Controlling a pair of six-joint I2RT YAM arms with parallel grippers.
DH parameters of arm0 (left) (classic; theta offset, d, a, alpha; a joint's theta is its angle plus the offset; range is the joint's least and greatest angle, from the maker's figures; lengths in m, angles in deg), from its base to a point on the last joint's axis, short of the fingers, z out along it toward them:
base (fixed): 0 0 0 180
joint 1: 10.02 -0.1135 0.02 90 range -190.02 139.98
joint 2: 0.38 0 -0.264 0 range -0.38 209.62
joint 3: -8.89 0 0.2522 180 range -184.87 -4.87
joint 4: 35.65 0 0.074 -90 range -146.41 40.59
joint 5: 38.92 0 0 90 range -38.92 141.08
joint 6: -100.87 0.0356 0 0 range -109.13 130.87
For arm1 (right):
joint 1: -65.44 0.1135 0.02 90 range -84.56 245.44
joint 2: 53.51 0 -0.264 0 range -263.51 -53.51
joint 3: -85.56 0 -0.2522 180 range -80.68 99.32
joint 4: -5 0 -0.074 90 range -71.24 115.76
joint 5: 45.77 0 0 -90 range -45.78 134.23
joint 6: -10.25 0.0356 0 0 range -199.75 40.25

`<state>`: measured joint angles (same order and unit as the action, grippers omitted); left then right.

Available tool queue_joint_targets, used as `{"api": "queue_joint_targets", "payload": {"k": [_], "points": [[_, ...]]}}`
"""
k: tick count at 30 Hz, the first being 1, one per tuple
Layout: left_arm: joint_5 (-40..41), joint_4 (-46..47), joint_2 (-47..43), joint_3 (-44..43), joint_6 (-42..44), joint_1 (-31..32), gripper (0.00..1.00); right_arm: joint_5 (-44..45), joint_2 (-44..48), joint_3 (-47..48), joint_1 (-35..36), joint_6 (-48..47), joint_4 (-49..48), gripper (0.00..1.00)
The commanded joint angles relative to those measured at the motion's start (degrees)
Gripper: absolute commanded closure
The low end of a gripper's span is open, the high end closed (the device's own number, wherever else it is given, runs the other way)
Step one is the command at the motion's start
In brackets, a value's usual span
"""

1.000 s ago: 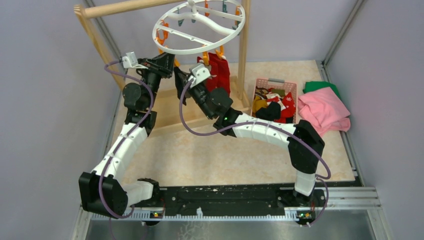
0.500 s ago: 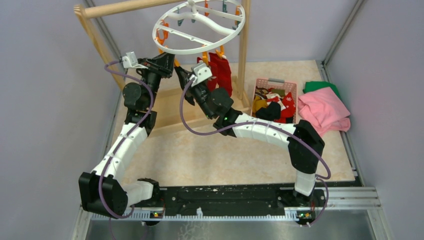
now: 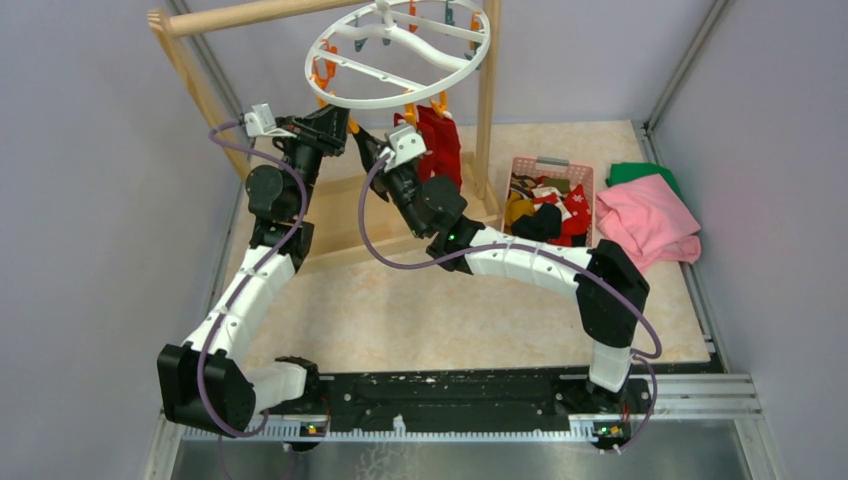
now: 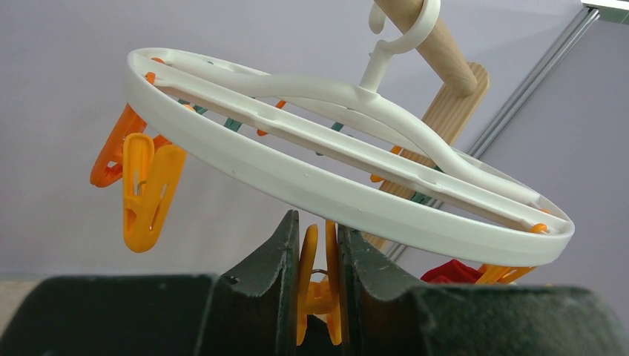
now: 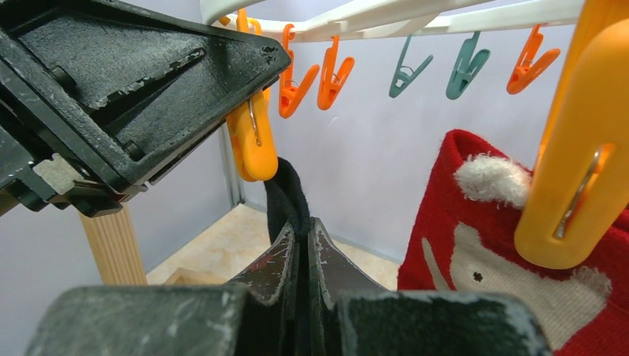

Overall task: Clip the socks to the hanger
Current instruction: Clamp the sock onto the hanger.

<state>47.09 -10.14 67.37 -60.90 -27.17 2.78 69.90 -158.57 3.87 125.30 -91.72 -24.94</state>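
- hanger [image 3: 372,100] hangs by its hook from the top rail of the wooden rack [image 3: 190,70], back left of the table [image 3: 400,300]; white ring is tilted, orange and teal clips dangle under it
- left gripper [image 4: 319,241] sits up under the ring's near rim, fingers [image 4: 285,252] closed on an orange clip [image 4: 311,300], one pad on each flat side; the clip hangs from the ring right above
- right wrist view: that clip's lower end pokes out below the left gripper's fingers; can't tell if its mouth is open
- right gripper [image 5: 303,233] is just right of the left one, jaws pinched tight on the black sock [image 5: 285,193]
- black sock sticks up out of the fingertips, its top touching or just behind the clip's lower end; can't tell whether it's inside the mouth
- red sock [image 5: 482,252] with a white pattern already hangs from a second orange clip [image 5: 578,163], just right of the right gripper, toward the rack's right post
- free clips on the far side of the ring: teal clips [image 5: 463,67], orange ones either side of them
- remaining socks [image 3: 545,215] are piled in the pink basket [image 3: 550,162] on the table right of the rack; red-white, black and yellow show
- pink cloth [image 3: 645,225] lies right of the basket, overlapping a green cloth [image 3: 640,172] behind it
- both arms reach in from the near edge, grippers close together under the ring
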Motion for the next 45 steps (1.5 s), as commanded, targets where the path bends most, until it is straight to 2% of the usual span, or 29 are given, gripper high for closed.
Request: {"api": "queue_joint_targets", "payload": {"k": [1, 20, 45], "points": [[-0.3, -4.0, 0.4, -1.1, -1.6, 0.7, 1.00, 1.6, 0.4, 2.2, 0.5, -0.5, -2.0, 1.00], [-0.2, -3.9, 1.2, -0.6, -2.6, 0.7, 1.00, -2.8, -0.3, 3.2, 0.7, 0.2, -2.8, 1.00], [-0.1, -3.9, 1.5, -0.2, -3.1, 0.8, 1.00, -6.5, -1.5, 5.3, 1.6, -5.4, -3.0, 1.00]]}}
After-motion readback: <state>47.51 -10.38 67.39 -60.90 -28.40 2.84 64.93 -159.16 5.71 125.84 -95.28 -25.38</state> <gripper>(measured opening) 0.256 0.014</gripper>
